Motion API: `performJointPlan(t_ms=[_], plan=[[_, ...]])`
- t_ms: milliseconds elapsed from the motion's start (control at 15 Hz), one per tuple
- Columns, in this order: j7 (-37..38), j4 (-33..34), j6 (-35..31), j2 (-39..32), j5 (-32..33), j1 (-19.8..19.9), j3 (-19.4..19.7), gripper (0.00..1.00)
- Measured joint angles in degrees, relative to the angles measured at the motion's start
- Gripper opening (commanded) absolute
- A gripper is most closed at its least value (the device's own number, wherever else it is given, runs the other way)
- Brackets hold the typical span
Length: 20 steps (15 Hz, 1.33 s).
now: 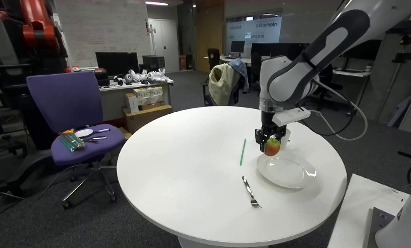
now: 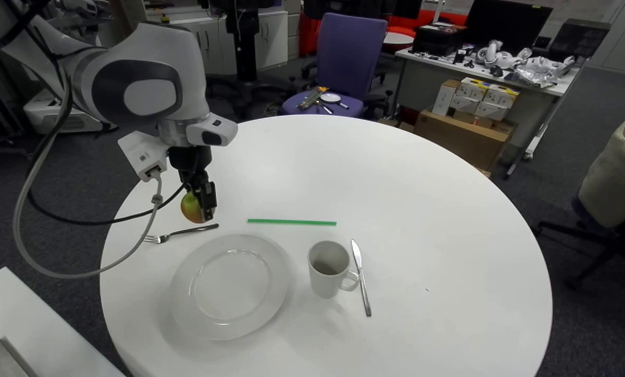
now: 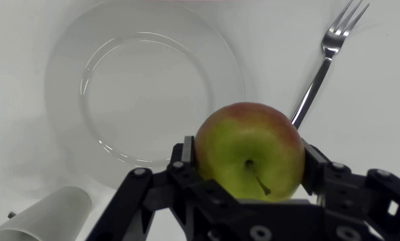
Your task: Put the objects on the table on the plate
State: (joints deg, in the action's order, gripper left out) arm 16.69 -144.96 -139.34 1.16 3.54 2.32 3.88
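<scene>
The black two-fingered gripper (image 3: pixel 249 155) clasps a round red-and-green apple (image 3: pixel 250 139) by opposite sides, stem (image 3: pixel 262 184) uppermost, aloft near the wide white glossy plate (image 2: pixel 231 285), not yet on it; the apple should prove firm, fairly weighty and smooth-skinned, apt to bruise or roll; a grip across its widest girth suits it, and a low, gentle release on the plate's flat middle seems wise

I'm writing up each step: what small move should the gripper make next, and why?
Probably carry the apple towards the middle of the plate: the gripper holds it between its fingers, but in the wrist view it overlaps only one side, the middle lying bare.
</scene>
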Motion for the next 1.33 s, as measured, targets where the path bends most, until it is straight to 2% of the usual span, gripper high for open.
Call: performJointPlan(t_ms=[667,1333], plan=[[2.9,0.7,0.0,-5.6,1.2,1.6,1.9,0.49],[4.0,5.6,0.0,-13.4,1.2,1.6,4.4,0.49]])
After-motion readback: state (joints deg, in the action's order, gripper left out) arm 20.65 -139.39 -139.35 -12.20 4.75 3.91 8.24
